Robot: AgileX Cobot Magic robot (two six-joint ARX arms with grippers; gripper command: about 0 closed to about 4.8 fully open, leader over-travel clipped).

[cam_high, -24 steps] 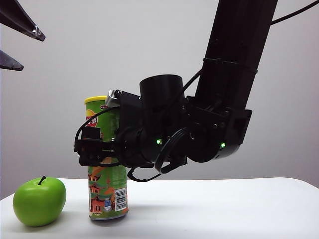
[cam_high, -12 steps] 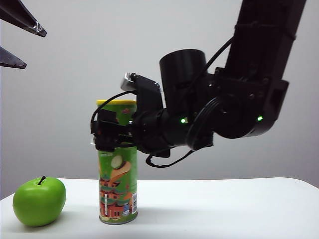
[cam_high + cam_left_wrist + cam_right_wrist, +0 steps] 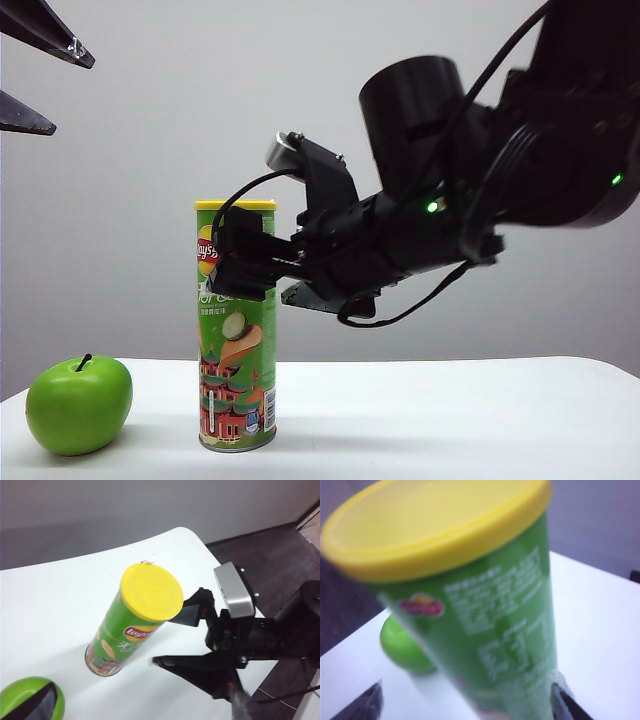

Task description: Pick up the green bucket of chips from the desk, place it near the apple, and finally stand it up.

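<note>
Our right gripper [image 3: 240, 265], jaws spread wide, hangs level with the upper part of the tall green cylindrical chips can with its yellow lid [image 3: 236, 325], gripping nothing. The can stands upright on the plain white desk [image 3: 450, 420], just beside the round glossy green apple [image 3: 79, 404] but apart from it. In the blurred right wrist view we cannot tell for sure whether a fingertip brushes the can's side. Our left gripper [image 3: 35, 75], also open and empty, sits high at the upper left, well away. We judge the standing-up done; what remains is backing the right gripper off cleanly without tipping the can.
</note>
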